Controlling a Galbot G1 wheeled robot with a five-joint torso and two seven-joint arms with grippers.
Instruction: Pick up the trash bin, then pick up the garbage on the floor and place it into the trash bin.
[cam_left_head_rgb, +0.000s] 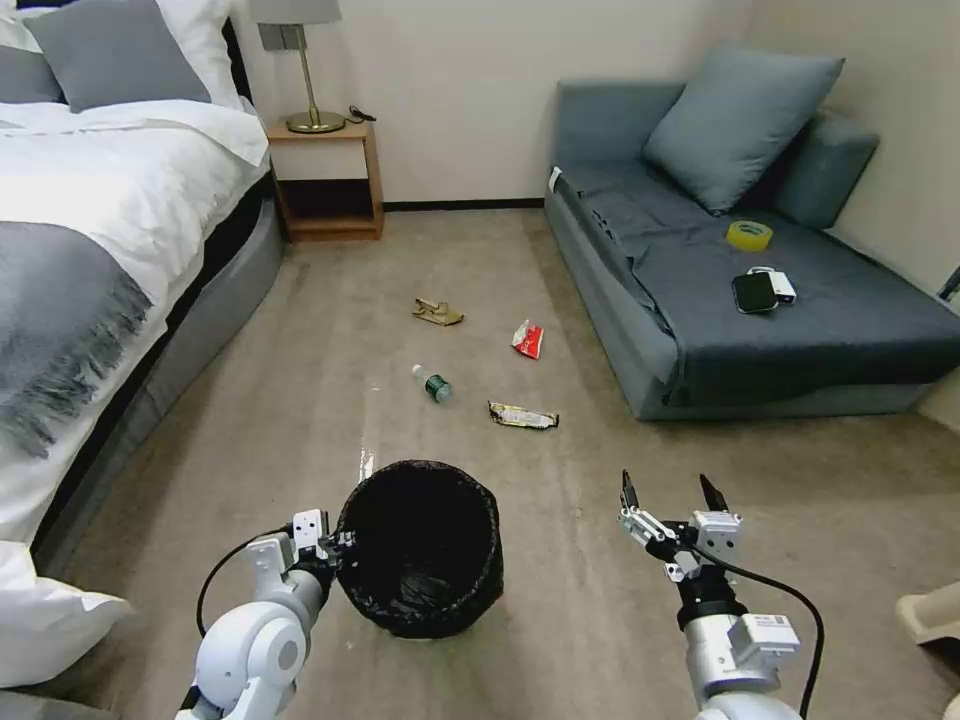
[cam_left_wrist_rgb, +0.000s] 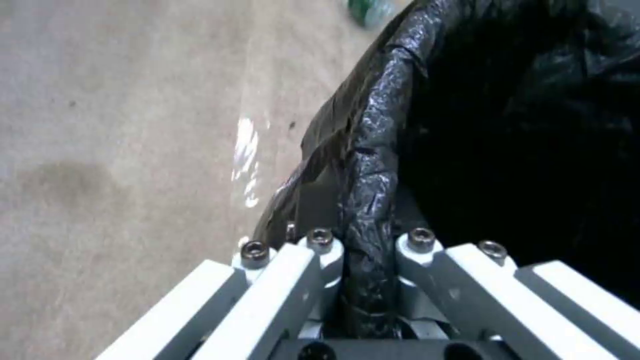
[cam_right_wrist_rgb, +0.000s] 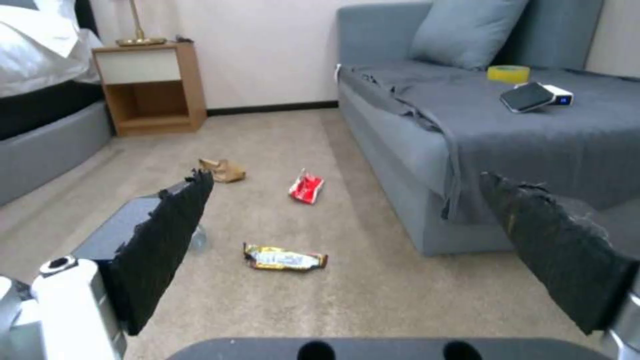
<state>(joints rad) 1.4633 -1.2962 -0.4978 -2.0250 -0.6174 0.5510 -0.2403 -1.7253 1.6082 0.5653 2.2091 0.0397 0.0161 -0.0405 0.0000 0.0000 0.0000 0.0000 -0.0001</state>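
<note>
The left gripper (cam_left_head_rgb: 335, 550) is clamped on the near-left rim of the trash bin (cam_left_head_rgb: 425, 545) — in the left wrist view its fingers (cam_left_wrist_rgb: 320, 260) pinch a fold of the crinkly black bag (cam_left_wrist_rgb: 373, 165) on either side of the rim. The bin sits low in front of the robot with its wide mouth facing up; whether it rests on the carpet (cam_left_head_rgb: 600, 600) or hangs just above it cannot be told. The right gripper (cam_left_head_rgb: 672, 490) hovers to the right of the bin, apart from it, its dark padded fingers (cam_right_wrist_rgb: 167, 240) spread wide with nothing between them. Beyond the bin the garbage lies scattered on the floor: the small clear bottle (cam_left_head_rgb: 433, 384) with a green label nearest, the gold-and-dark snack wrapper (cam_left_head_rgb: 522, 416) just to its right, the red-and-white packet (cam_left_head_rgb: 528, 339) farther off beside the sofa (cam_left_head_rgb: 640, 330), and the crumpled tan paper (cam_left_head_rgb: 437, 312) farthest — all four well apart from both grippers. On the sofa seat rest a yellow tape roll (cam_left_head_rgb: 749, 235) and a black phone (cam_left_head_rgb: 755, 292).
</note>
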